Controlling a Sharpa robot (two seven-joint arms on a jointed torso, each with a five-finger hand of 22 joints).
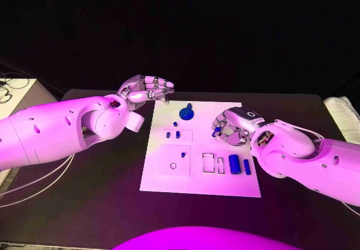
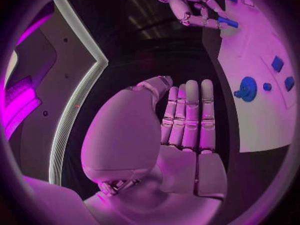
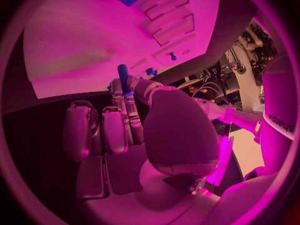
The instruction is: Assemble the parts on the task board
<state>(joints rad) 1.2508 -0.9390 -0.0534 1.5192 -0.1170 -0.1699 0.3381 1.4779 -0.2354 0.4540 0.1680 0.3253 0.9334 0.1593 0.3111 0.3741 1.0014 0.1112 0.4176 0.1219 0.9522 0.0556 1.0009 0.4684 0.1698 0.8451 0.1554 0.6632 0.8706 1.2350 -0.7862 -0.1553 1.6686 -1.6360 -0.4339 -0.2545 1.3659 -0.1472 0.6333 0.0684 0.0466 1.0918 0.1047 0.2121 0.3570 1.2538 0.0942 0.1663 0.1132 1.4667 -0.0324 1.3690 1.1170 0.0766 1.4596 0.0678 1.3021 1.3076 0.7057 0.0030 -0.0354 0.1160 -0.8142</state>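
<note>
Black bench (image 1: 90, 208), white flat task board (image 1: 225, 112); right hand (image 1: 234, 127) pinches small blue cylindrical peg (image 3: 123, 77), axis toward board; left hand (image 1: 146, 88) released, fingers straight.

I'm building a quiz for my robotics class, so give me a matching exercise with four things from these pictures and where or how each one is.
Things:
1. left robot hand
2. right robot hand
3. blue gear
4. task board

States:
A. lies on the board's far part
B. white, mid-table
C. pinches a small blue peg
D. holds nothing, beside the board's far left corner

Pairs: 1-D, 2-C, 3-A, 4-B

Bulbous white arms (image 1: 60, 127); silvery segmented hands (image 1: 148, 88); visible screws.
</note>
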